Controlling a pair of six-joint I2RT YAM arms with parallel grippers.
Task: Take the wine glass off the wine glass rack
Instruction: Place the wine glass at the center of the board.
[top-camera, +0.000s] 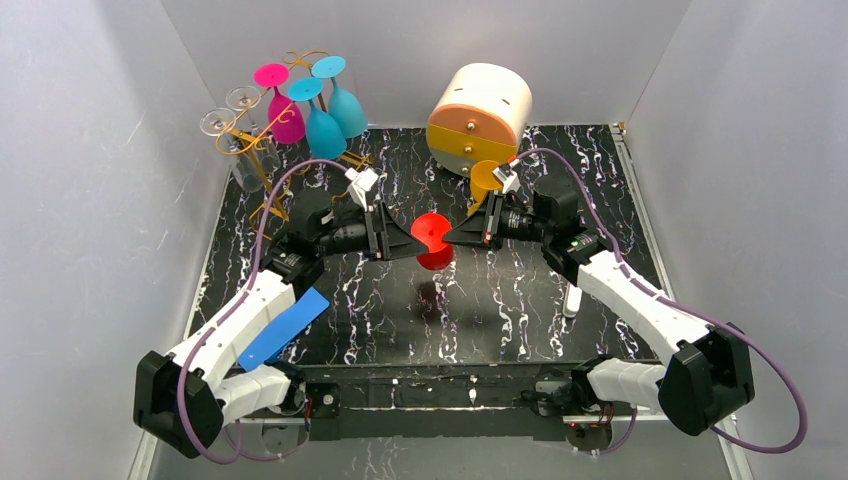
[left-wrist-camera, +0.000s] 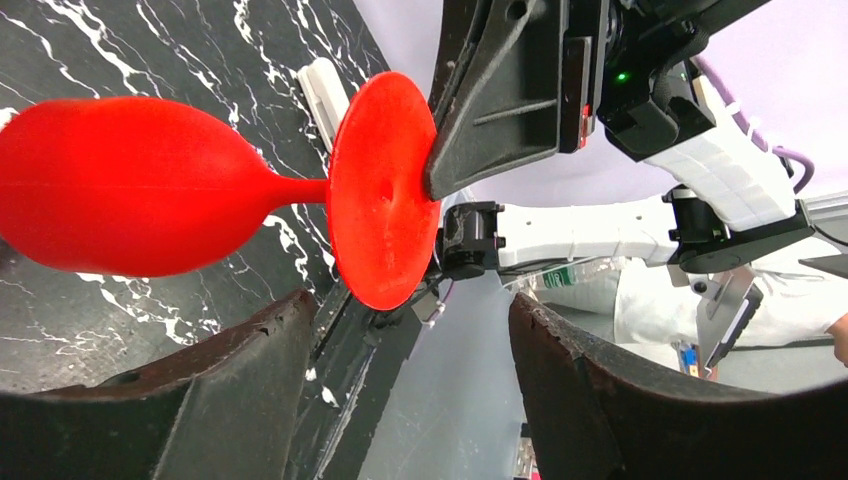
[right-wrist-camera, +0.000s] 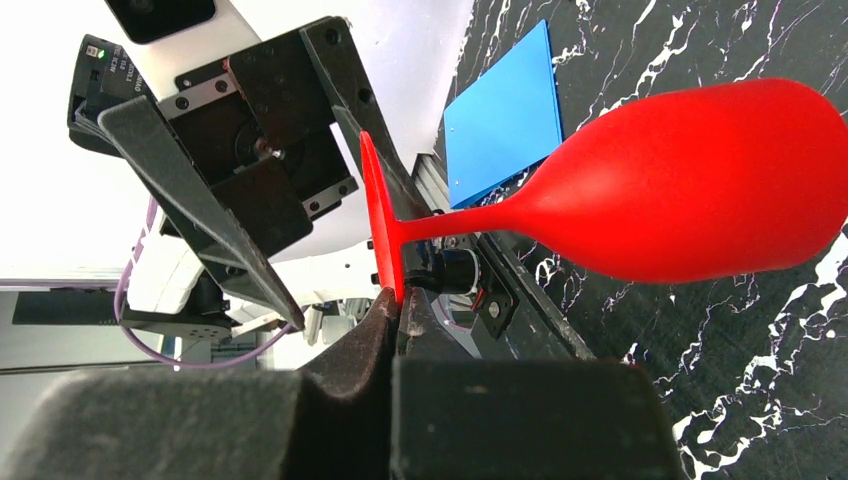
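Observation:
A red wine glass (top-camera: 433, 242) hangs upside down above the middle of the table, away from the gold wire wine glass rack (top-camera: 262, 152) at the back left. My right gripper (right-wrist-camera: 397, 300) is shut on the rim of the glass's foot (right-wrist-camera: 383, 235), and the bowl (right-wrist-camera: 690, 180) points down. My left gripper (left-wrist-camera: 410, 305) stands open just short of the foot (left-wrist-camera: 380, 190), touching nothing. Its fingers (right-wrist-camera: 200, 200) show spread on either side of the foot in the right wrist view.
On the rack hang a pink glass (top-camera: 283, 112), two teal glasses (top-camera: 325, 122) and clear ones (top-camera: 228, 128). A round cream-and-orange drawer box (top-camera: 480, 112) stands at the back, an orange wine glass before it. A blue card (top-camera: 285, 327) lies front left.

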